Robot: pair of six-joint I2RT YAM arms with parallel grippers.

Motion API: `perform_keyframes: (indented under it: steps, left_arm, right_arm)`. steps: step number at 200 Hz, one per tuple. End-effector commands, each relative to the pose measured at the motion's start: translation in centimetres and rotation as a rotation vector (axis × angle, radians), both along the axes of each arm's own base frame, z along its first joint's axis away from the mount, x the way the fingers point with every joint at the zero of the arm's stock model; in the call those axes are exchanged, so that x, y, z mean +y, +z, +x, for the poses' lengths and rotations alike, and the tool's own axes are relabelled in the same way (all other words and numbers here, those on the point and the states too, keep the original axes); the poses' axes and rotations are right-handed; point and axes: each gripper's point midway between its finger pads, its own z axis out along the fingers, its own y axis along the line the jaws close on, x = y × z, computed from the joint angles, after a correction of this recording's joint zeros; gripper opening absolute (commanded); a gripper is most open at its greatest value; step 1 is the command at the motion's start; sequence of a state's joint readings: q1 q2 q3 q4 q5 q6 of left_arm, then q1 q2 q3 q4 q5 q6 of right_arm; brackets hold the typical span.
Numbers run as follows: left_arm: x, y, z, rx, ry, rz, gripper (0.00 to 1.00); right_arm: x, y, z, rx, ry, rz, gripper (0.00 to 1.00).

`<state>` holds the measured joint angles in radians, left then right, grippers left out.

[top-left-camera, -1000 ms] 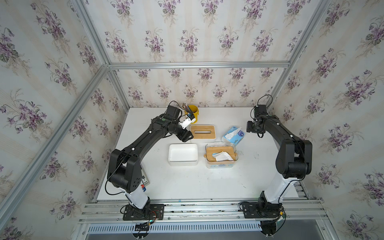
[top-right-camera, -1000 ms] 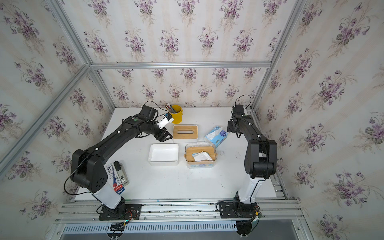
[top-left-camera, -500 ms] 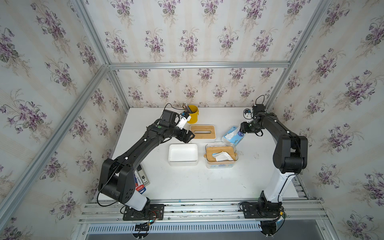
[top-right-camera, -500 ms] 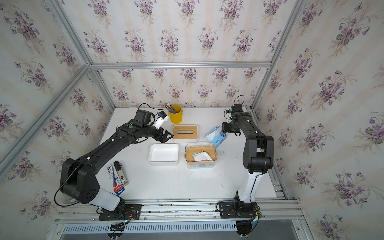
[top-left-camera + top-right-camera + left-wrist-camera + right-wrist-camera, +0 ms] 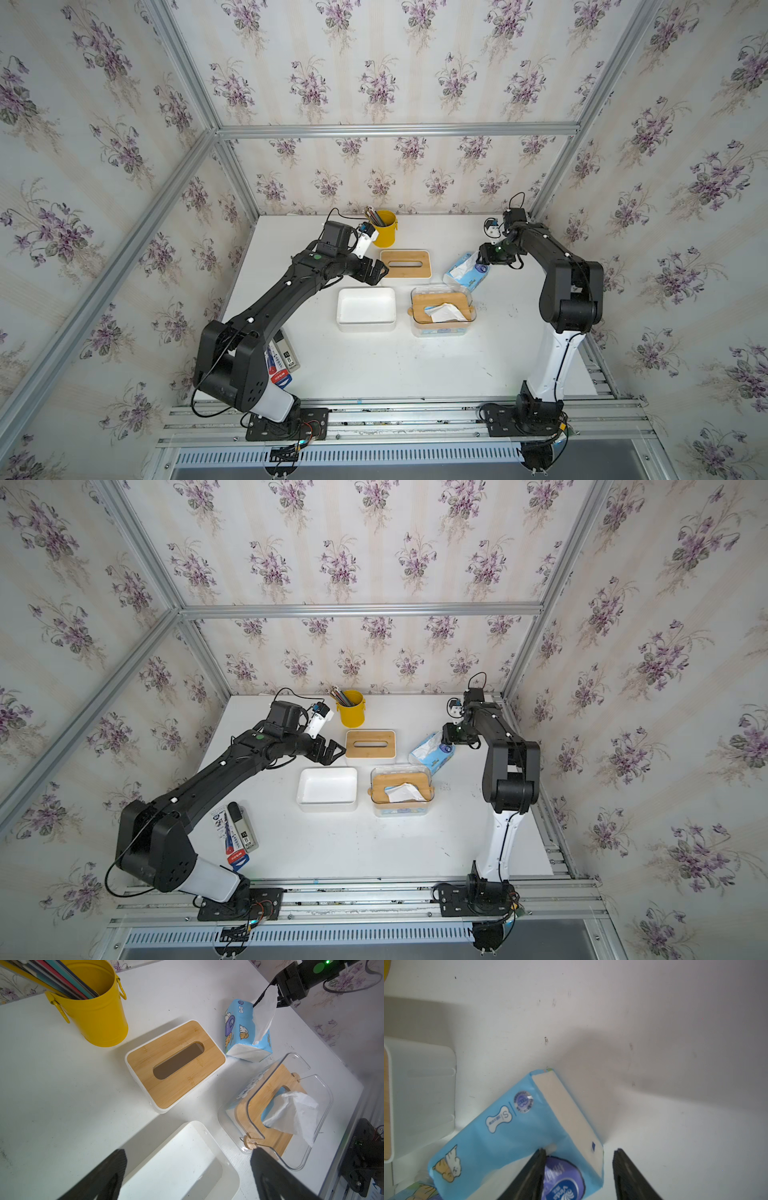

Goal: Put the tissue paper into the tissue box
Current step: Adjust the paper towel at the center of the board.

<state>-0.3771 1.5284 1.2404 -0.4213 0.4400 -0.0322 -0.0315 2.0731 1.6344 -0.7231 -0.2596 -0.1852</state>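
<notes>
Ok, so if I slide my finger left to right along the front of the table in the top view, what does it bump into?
Pen packets → open white box → clear tissue box → right arm. The yellow cup, wooden lid and blue tissue pack sit farther back and overlap these, so I skipped them.
</notes>
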Motion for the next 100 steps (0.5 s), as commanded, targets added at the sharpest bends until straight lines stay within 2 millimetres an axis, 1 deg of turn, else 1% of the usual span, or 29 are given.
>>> perform_keyframes:
  steps: [1, 24, 42, 62, 82, 100]
  left_arm:
    - [0.2, 0.1, 0.5, -0.024, 0.017, 0.007, 0.98]
    - [0.3, -0.1, 0.8, -0.023, 0.028, 0.016, 0.98]
    - [0.0, -0.3, 0.9, -0.009, 0.02, 0.002, 0.98]
    - [-0.3, -0.5, 0.9, 0.004, 0.013, -0.006, 0.98]
    - [-0.3, -0.7, 0.9, 0.013, 0.014, -0.007, 0.98]
    - [-0.3, -0.7, 0.9, 0.01, 0.012, -0.008, 0.98]
  right_arm:
    - [0.9, -0.5, -0.5, 0.035, 0.026, 0.048, 0.53]
    - [1.0, -1.2, -1.2, 0.063, 0.022, 0.068, 0.48]
    - [0.8, -1.2, -1.6, 0.064, 0.002, 0.105, 0.44]
    - [0.4, -1.1, -2.2, 0.065, -0.034, 0.154, 0.32]
    - [-0.7, -1.1, -2.8, 0.056, -0.091, 0.181, 0.21]
    - [-1.8, -0.9, -3.2, 0.033, -0.148, 0.203, 0.15]
